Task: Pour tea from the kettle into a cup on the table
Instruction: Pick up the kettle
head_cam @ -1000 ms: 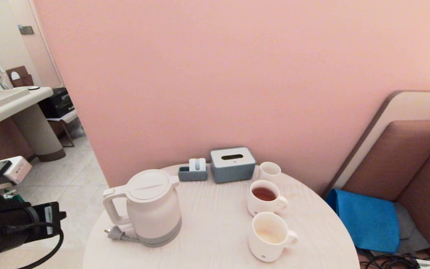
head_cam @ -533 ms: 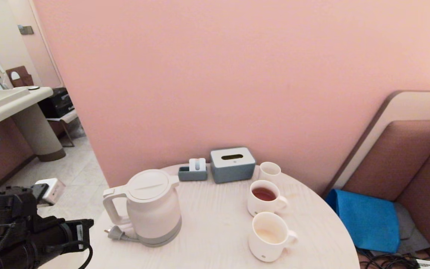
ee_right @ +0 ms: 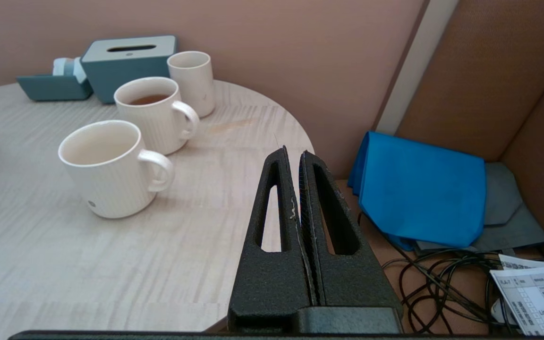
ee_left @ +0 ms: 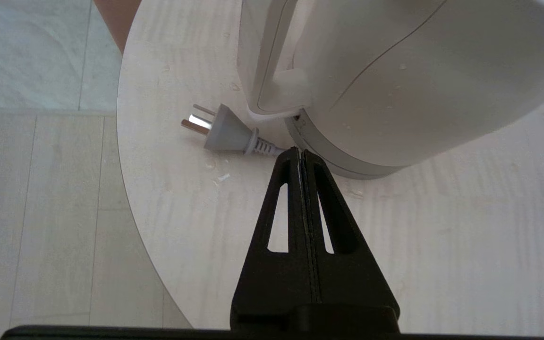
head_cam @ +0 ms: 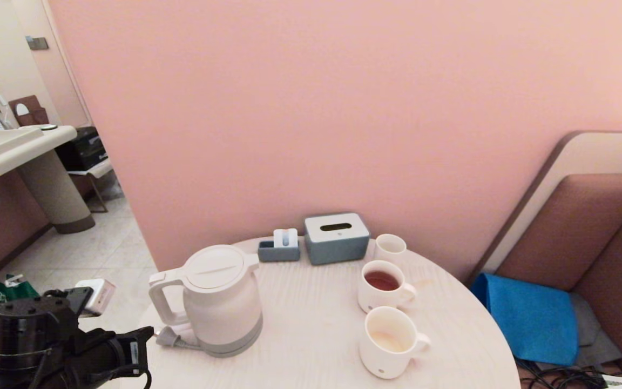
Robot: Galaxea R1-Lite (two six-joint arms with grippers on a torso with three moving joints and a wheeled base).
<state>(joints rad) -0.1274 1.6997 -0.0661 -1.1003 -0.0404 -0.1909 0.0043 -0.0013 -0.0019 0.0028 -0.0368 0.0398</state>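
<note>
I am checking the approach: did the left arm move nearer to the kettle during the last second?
Yes. In the head view the left arm has come rightward toward the kettle, which has stayed in place on the table.

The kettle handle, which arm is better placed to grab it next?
Left, probably. The left gripper, shut, points at the kettle on its handle side. The right gripper, also shut, sits beyond the cup.

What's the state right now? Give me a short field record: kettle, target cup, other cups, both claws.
kettle: upright on the table, lid on, handle toward the left arm, plug lying beside its base
cup: nearest the table's front edge, a little pale tea in the bottom
other cups: ribbed mug with dark tea; small plain cup behind it
left claw: shut, empty, pointing at the kettle's base
right claw: shut, empty, off the table's right edge
</note>
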